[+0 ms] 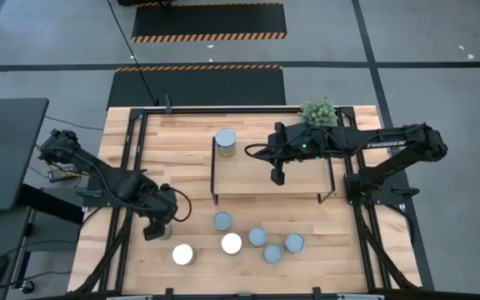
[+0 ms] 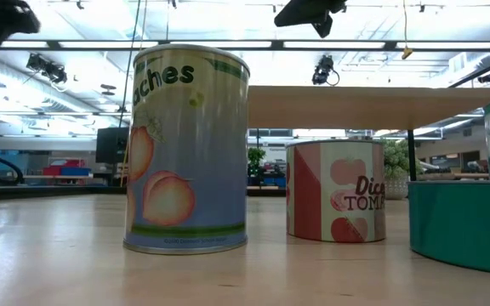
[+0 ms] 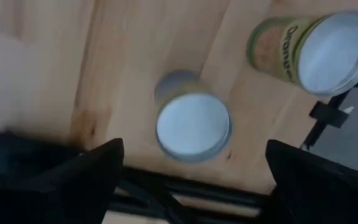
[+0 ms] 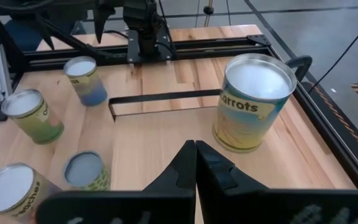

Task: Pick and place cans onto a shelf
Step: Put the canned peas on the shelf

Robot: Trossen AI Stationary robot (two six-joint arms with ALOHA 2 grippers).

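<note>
The shelf (image 1: 273, 171) stands mid-table on black legs, and one can (image 1: 225, 142) stands upright on its left end; the right wrist view shows it as a carrots can (image 4: 253, 102). Several more cans stand upright on the table in front of the shelf (image 1: 257, 237). My left gripper (image 1: 158, 227) hangs open above a pale-topped can (image 3: 192, 127) at the table's front left, one finger on either side, not touching. Another can (image 3: 316, 50) stands close by. My right gripper (image 4: 195, 168) is shut and empty above the shelf's middle (image 1: 278, 177).
A small green plant (image 1: 318, 111) stands behind the shelf at the far right. Black frame rails (image 1: 127, 167) run along the table's edges. In the low view a peaches can (image 2: 187, 149) and a tomato can (image 2: 334, 191) stand before the shelf board (image 2: 381, 106).
</note>
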